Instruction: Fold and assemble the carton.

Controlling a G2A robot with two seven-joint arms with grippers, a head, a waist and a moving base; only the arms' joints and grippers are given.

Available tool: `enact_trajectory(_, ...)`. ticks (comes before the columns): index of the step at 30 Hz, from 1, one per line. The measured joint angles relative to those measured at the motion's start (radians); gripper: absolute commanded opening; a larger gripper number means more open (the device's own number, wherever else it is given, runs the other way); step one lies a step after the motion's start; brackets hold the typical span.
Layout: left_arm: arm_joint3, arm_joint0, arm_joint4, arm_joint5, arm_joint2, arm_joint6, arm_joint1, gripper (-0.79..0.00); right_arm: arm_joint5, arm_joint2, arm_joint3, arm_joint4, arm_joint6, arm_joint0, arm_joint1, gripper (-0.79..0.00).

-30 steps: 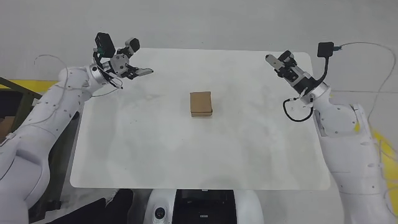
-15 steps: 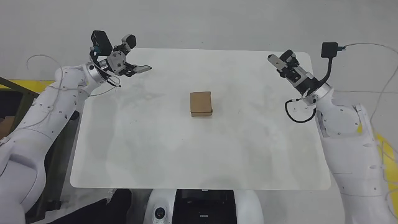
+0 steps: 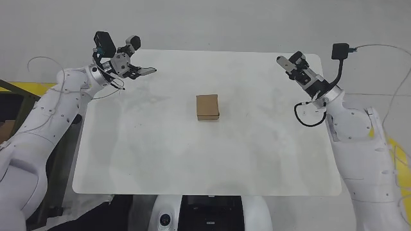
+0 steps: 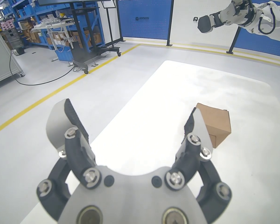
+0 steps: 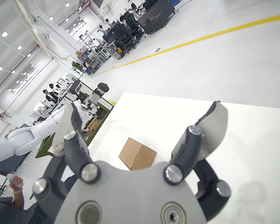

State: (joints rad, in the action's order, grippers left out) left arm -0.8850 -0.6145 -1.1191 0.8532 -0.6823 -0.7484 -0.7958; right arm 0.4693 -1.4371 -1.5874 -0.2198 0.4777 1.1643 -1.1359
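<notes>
The carton (image 3: 207,106) is a small brown cardboard box, closed and standing on the middle of the white table (image 3: 160,160). My left gripper (image 3: 140,56) hovers open over the table's far left corner, well away from the carton (image 4: 215,127), with nothing between its fingers (image 4: 72,117). My right gripper (image 3: 288,58) is open and empty above the far right corner, also far from the carton (image 5: 137,156). In the left wrist view the left gripper (image 4: 130,106) stands wide apart; in the right wrist view the right gripper (image 5: 143,104) does too.
Bare tabletop surrounds the carton on every side. The table's far edge (image 3: 225,52) runs just beneath both grippers, with grey floor beyond. A dark green cart (image 5: 100,115) stands beside the table's left edge.
The left arm drew slightly back toward the table's far left corner, and the right arm shifted a little outward. The carton stayed put.
</notes>
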Motion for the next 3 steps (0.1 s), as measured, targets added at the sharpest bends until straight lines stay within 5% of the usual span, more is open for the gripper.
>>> enact_trajectory(3, 0.0, 0.0, 0.0, 0.0, 0.0, 0.0, 0.0, -0.001, 0.0, 0.0, 0.0, 0.0, 0.0, 0.0, 0.0, 0.0)
